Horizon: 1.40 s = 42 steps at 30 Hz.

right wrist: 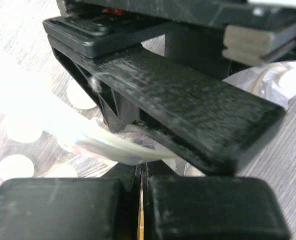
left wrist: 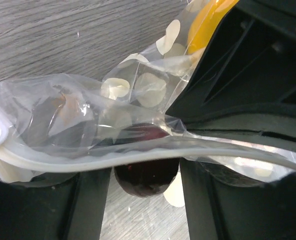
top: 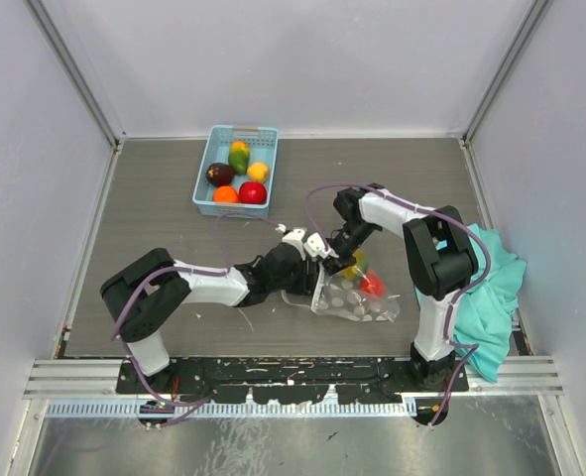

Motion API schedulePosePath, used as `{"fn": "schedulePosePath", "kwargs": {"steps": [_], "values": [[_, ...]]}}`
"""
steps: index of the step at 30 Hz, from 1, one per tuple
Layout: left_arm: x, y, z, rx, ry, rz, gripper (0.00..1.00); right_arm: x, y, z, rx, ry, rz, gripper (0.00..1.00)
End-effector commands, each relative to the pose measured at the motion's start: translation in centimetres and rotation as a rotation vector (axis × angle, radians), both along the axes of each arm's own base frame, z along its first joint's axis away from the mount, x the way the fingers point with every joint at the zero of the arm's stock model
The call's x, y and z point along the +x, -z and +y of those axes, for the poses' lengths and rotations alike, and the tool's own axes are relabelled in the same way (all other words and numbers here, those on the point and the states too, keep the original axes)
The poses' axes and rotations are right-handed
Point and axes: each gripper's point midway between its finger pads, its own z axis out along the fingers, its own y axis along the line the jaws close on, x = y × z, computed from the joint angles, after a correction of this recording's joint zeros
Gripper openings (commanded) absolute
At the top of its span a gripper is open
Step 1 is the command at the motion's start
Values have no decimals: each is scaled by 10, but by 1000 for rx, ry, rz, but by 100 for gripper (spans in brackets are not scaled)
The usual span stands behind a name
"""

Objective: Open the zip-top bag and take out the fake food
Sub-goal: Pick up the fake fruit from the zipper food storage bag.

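The grey wood-grain table (top: 174,198) carries everything. A crumpled teal cloth (top: 496,288) lies at its right edge, beside the right arm's base. A blue basket (top: 216,142) sits at the far side, well apart from the arms, with several pieces of fake food (top: 252,192) in it. The zip-top bag (top: 357,302) lies near the front, between the arms, with more pieces inside. The right tool (right wrist: 141,200) is pressed together on the bag's rim. The left tool (left wrist: 145,210) has its fingers apart, the rim lying across them. A dark purple piece (left wrist: 145,177) fills the gap; whether they pinch it, I cannot tell.
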Motion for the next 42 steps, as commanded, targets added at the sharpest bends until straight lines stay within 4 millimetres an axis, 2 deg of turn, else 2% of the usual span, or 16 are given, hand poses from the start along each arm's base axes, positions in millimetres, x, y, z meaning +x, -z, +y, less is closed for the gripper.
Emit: {"fn": "schedulePosePath", "kwargs": {"steps": [1, 3, 7, 11, 19, 28, 35, 42], "values": [[7, 3, -2, -3, -35, -13, 52, -4, -7, 7, 34, -9, 21, 1], [7, 2, 0, -3, -36, -18, 48, -4, -6, 6, 30, -9, 21, 1], [3, -6, 4, -14, -25, -35, 32, 1, -9, 3, 33, 4, 9, 1], [-1, -19, 9, -42, -15, -64, 25, 6, -13, -4, 42, 28, -3, 1], [-14, -34, 20, -86, 16, -89, 23, 15, -16, -15, 56, 56, -37, 1], [-23, -41, 39, -100, -2, -95, 23, 15, -22, -14, 79, 45, -69, 1], [-24, -56, 62, -102, -45, -124, 22, 14, -27, -13, 99, 44, -75, 2], [-16, -80, 89, -95, -90, -160, 19, 14, -30, -12, 106, 44, -81, 5]]}}
